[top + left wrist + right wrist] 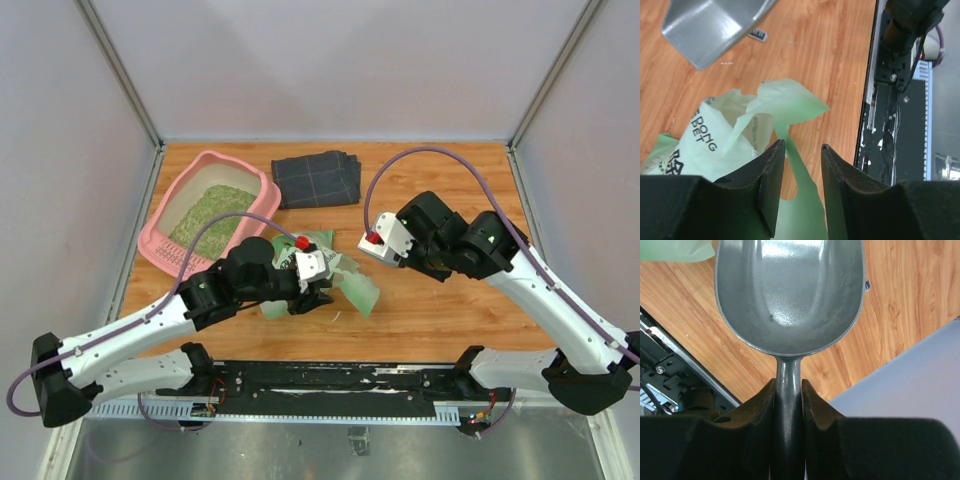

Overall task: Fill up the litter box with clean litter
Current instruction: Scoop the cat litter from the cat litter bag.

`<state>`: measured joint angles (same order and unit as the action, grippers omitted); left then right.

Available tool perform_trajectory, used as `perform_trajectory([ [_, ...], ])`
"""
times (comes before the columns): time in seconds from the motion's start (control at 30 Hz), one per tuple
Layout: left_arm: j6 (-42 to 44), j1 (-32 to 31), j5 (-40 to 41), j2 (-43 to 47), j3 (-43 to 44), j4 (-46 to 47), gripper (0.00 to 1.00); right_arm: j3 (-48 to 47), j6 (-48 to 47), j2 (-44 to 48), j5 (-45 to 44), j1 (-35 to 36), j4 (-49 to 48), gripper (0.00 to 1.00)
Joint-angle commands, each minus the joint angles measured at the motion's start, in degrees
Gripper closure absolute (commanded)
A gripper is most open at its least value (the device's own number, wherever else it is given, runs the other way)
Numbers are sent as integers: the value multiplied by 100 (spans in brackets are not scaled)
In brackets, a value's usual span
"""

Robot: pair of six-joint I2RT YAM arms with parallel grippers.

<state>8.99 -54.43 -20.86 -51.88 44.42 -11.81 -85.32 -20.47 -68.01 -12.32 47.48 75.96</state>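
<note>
Litter box (172,260) holds clean litter (212,215); right hand (788,383) pinches the grey scoop (790,290) by its handle; left hand (802,147) is closing, a strip of the green bag (705,145) between its fingers.

We count one litter box (170,258), holding one loose mass of clean litter (212,218). There is one dark folded cloth (317,178), one green-and-white printed bag (715,140) and one grey metal scoop (790,290). All of this but the scoop sits on one wooden table (450,310). We count two arms, the left arm (130,335) and the right arm (560,300), and two purple cables, one per arm. There are two grippers, the left gripper (802,147) and the right gripper (788,385), each with two fingers, four in all. Near the scoop we see perhaps one small scrap (757,34), too tiny to identify.
</note>
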Motion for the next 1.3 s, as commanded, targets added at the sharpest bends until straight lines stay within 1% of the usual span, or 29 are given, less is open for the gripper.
perform_trajectory([
  [0.0,463,-388,541,-229,163,-224,61,36,188,236,-307,-47,234,99],
  [0.07,563,-517,862,-235,122,-260,60,87,168,285,-171,-47,251,99],
  [0.1,627,-560,1069,-235,120,-322,64,104,164,303,-91,-47,267,99],
  [0.13,671,-578,1208,-224,131,-389,72,111,173,326,-4,-41,277,99],
  [0.17,677,-582,1379,-195,140,-411,83,120,166,355,125,-19,278,99],
  [0.2,665,-581,1537,-126,153,-403,91,127,117,406,336,30,279,99],
  [0.23,662,-581,1680,-82,158,-394,97,148,95,453,414,82,260,99],
  [0.27,651,-585,1826,-11,185,-354,99,166,74,511,505,164,247,99],
  [0.37,542,-580,2233,168,276,-183,100,272,-4,562,548,396,330,99],
  [0.5,411,-582,2397,405,282,51,100,275,-137,422,328,683,307,99],
  [0.63,386,-579,2427,605,151,135,100,-115,-213,7,246,1027,300,99],
  [0.73,372,-579,2405,709,60,128,100,-288,-332,-366,358,1127,231,99],
  [0.83,357,-582,2400,830,-19,94,100,-498,-411,-650,280,1167,136,99],
  [0.9,391,-582,2273,913,-46,45,100,-544,-551,-783,253,1164,-19,99],
  [0.93,467,-582,2083,950,-41,-31,100,-592,-610,-860,240,1166,-53,99],
  [0.97,568,-578,1804,1007,-10,-157,98,-625,-642,-961,204,1159,-86,99],
  [1.07,674,-580,1274,1187,29,-547,68,-676,-754,-1207,114,1106,-239,99],
  [1.13,778,-578,978,1327,-21,-762,57,-731,-793,-1375,42,1070,-332,99],
  [1.17,818,-584,885,1376,-48,-841,50,-784,-806,-1504,4,1058,-351,99],
  [1.2,816,-578,884,1401,-65,-905,45,-858,-820,-1610,-33,1039,-342,99],
  [1.23,822,-578,944,1415,-82,-988,41,-941,-831,-1731,-61,1021,-323,99],
  [1.27,835,-580,1043,1421,-118,-1038,40,-1029,-861,-1836,-57,999,-313,99],
])
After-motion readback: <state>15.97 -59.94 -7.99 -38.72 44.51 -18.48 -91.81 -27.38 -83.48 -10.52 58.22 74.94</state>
